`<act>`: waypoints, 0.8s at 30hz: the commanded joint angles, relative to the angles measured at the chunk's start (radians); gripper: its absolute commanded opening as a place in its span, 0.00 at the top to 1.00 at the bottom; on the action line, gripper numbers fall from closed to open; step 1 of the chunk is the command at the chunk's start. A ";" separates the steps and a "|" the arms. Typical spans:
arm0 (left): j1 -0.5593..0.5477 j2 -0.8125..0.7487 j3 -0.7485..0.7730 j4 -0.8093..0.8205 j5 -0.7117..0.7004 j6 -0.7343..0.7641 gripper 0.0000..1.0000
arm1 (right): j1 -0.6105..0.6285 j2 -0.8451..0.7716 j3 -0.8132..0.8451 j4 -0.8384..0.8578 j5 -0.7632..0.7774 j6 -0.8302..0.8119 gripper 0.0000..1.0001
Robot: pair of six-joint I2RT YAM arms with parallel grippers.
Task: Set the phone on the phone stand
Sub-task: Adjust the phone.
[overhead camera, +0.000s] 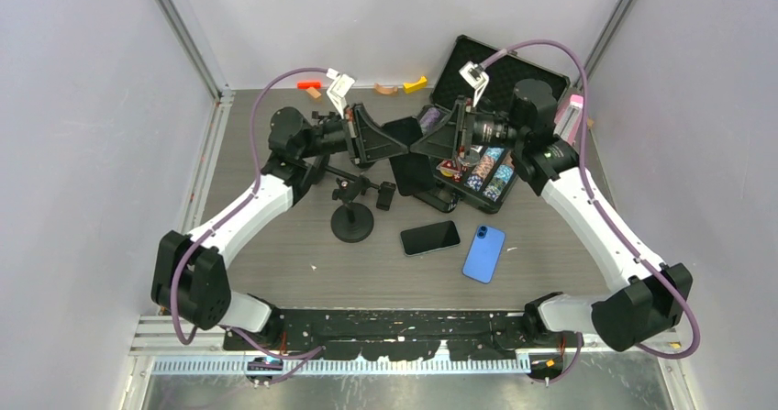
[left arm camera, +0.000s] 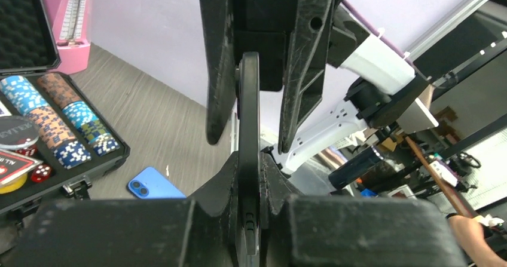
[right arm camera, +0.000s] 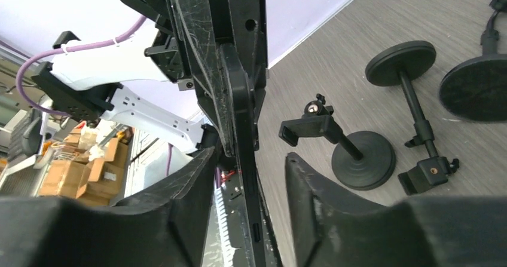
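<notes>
Nearest my bases, a blue handset point(overhead camera: 483, 253) and a spare dark handset point(overhead camera: 429, 238) lay flat on the table point(overhead camera: 275, 272), just apart. To the left of them the phone stand point(overhead camera: 353, 219) stood upright on its round base.

Farther back on the right sat the open case point(left arm camera: 101, 162). Its tray held rows of poker chips point(left arm camera: 60, 123), blue and brown-orange, plus a red die point(left arm camera: 42, 172) and a round dark disc point(left arm camera: 15, 129). Its foam-lined lid stood up behind.

Level with the case and above the table, the phone point(overhead camera: 406, 149) was held with one flat face up. Its short width ran left to right between my two grippers, edge-on to both wrist cameras. My left gripper point(left arm camera: 248, 171) was clamped on its flat faces at one long side. My right gripper point(right arm camera: 250, 159) straddled the other long side with its jaws wide, a clear gap showing beside the phone.
</notes>
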State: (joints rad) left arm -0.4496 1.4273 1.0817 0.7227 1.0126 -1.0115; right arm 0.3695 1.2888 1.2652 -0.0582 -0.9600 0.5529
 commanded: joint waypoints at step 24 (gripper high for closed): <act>0.015 -0.106 -0.005 -0.091 -0.026 0.179 1.00 | 0.031 -0.037 -0.082 0.032 -0.066 -0.062 0.38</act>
State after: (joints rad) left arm -0.4374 1.3159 1.0573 0.5709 1.0100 -0.8158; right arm 0.3798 1.2484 1.1797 -0.1066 -0.9890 0.4717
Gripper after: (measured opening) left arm 0.096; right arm 0.633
